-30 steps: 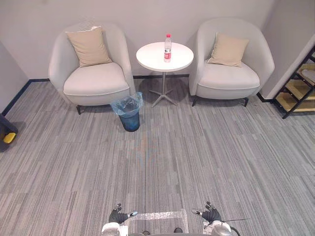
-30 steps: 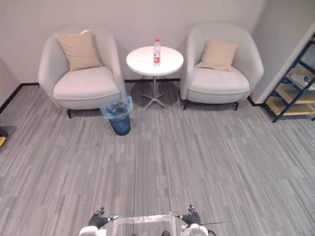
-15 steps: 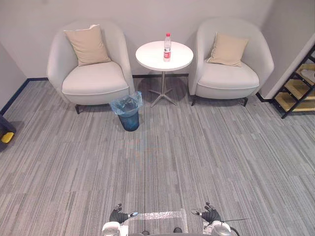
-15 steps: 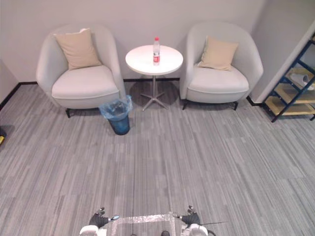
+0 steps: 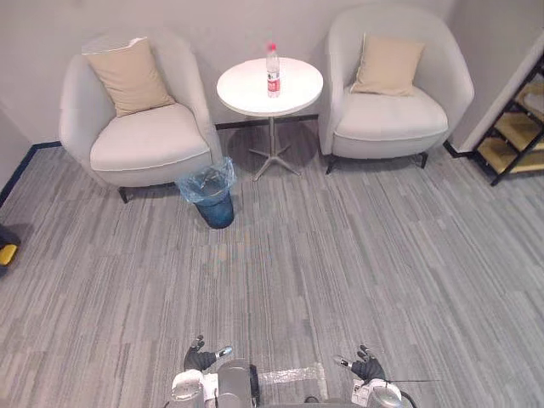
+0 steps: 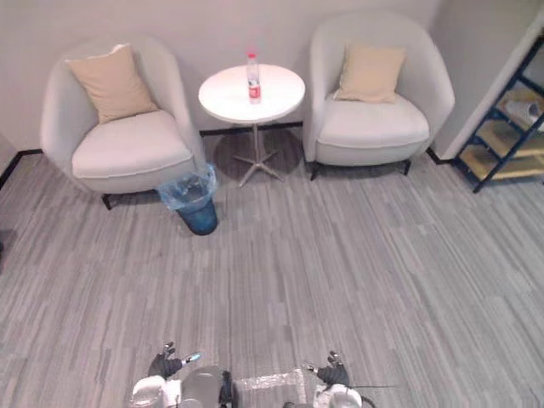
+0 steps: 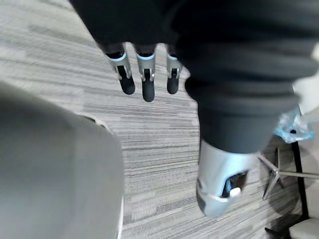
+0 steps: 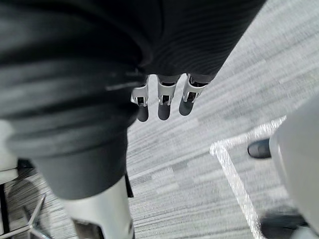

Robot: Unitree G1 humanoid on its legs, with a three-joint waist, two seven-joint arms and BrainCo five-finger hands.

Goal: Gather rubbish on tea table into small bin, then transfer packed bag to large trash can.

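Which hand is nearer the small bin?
Left. The left hand is almost directly in line with the small bin; the right hand is well off to its right.

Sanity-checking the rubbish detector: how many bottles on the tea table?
1. A red-capped bottle stands upright near the middle of the round white tea table, between the left armchair and the right armchair. Smaller litter may be too small to tell.

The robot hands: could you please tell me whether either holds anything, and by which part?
Nothing is held: the left robot hand and the right robot hand are both open and empty; the bottle stands on the tea table.
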